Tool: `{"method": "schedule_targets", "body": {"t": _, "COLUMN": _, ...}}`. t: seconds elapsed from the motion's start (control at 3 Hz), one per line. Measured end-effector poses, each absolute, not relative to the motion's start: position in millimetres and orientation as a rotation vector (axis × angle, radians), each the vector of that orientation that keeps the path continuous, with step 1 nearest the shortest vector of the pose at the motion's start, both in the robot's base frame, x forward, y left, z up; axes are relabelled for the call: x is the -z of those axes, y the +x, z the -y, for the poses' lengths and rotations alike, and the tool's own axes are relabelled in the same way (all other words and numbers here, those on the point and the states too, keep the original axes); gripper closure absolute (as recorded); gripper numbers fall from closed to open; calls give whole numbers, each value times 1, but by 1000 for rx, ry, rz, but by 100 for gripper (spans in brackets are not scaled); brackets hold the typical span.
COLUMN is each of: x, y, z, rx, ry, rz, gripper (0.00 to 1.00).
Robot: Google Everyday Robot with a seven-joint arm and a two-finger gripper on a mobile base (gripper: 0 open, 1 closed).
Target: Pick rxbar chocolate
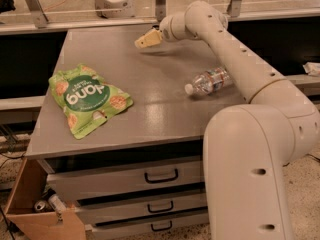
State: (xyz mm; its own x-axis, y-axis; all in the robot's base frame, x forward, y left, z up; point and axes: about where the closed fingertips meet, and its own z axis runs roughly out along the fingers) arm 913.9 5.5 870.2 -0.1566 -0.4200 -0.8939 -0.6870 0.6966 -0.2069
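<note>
The rxbar chocolate does not show in the camera view; no dark bar lies on the visible tabletop. My gripper (145, 40) hangs low over the far middle of the grey table (150, 109), at the end of my arm, which reaches in from the right. It points left and slightly down. Nothing shows in it. A large green snack pouch (87, 99) lies flat at the left front of the table. A clear plastic water bottle (207, 81) lies on its side at the right, close under my forearm.
The table has drawers (160, 176) below its front edge. An open cardboard box (35, 209) with small items stands on the floor at the lower left. A white object (114, 1) sits beyond the far edge behind a rail. My arm's base fills the lower right.
</note>
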Motion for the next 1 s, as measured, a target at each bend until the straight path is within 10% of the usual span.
{"method": "schedule_targets", "body": {"t": 0.67, "x": -853, "y": 935, "z": 13, "rx": -241, "ry": -824, "rz": -1851, "gripper": 0}}
{"method": "schedule_targets", "body": {"t": 1.0, "x": -848, "y": 940, "z": 13, "rx": -251, "ry": -801, "rz": -1879, "gripper": 19}}
